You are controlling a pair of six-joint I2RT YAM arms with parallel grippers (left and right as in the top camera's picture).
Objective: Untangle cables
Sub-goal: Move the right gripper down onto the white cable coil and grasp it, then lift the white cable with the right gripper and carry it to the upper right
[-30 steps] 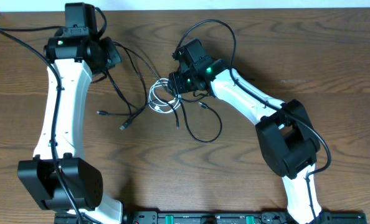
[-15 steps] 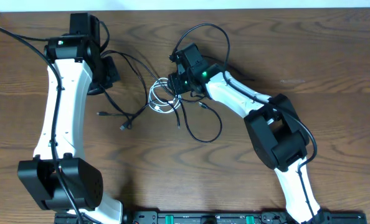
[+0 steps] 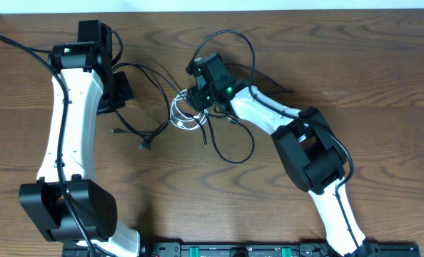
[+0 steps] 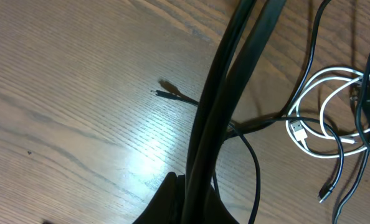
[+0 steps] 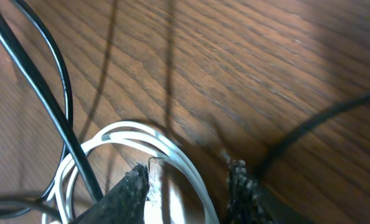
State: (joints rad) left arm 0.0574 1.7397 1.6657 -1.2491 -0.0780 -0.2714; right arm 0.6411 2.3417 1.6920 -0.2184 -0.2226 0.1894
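A short white cable (image 3: 185, 114) lies coiled at the table's middle, tangled with several thin black cables (image 3: 230, 148) that spread left to small plug ends (image 3: 140, 145). My left gripper (image 3: 120, 89) is left of the tangle and shut on a black cable (image 4: 235, 74), which runs in a slack curve away from the jaws (image 4: 194, 199) toward the white coil (image 4: 325, 118). My right gripper (image 3: 196, 96) is at the coil's upper right edge. Its fingers (image 5: 189, 169) are open and straddle strands of the white cable (image 5: 172, 149), with a black cable (image 5: 54, 112) crossing the coil beside them.
Thicker black cords (image 3: 230, 32) (image 3: 26, 46) loop off the right arm's wrist and run along the left arm. A loose black plug end (image 4: 166, 93) lies on the wood. Both arm bases (image 3: 69, 214) stand at the near edge, by a black rail (image 3: 240, 250).
My left gripper has swung down and slightly left with the black cable. My right gripper has moved left over the white coil's edge, and its arm has folded in.
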